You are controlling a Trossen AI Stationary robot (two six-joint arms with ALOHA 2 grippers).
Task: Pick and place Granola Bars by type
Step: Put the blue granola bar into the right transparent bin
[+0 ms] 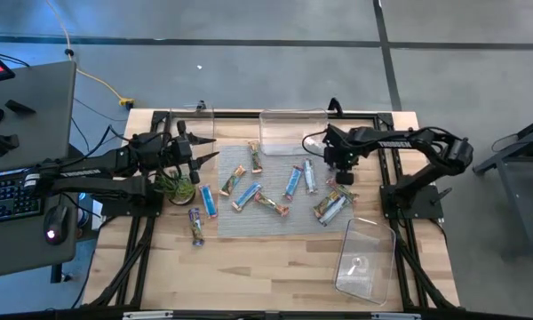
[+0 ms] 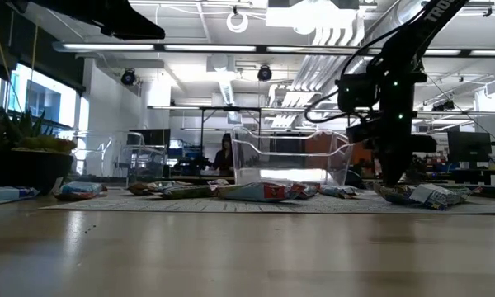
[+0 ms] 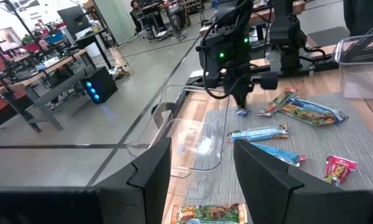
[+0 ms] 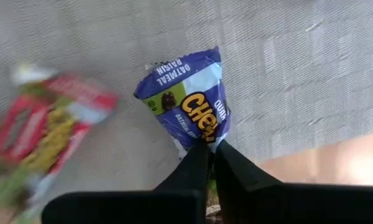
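Note:
Several wrapped granola bars lie scattered on a grey mat (image 1: 275, 213), among them blue ones (image 1: 293, 182) and a green and red one (image 1: 333, 206). My right gripper (image 1: 344, 178) points down over the mat's right part, shut on a blue oatmeal-raisin bar (image 4: 189, 102). Next to that bar lies a red and green bar (image 4: 43, 130). My left gripper (image 3: 199, 180) hovers open above the table's left side, over a small green plant (image 1: 176, 185), with nothing between its fingers. My right gripper pinches the blue bar across its middle between its two fingers (image 4: 236, 165). The fingers come from above, pointing down. One end of the bar stretches away from the fingers over the mat; whether it is lifted clear I cannot tell.
A clear bin (image 1: 293, 129) stands at the mat's far edge, another (image 1: 194, 120) at the far left, and a third (image 1: 366, 258) lies at the near right. Two blue bars (image 1: 209, 200) (image 1: 195, 227) lie off the mat's left edge. Bare wood lies along the near edge.

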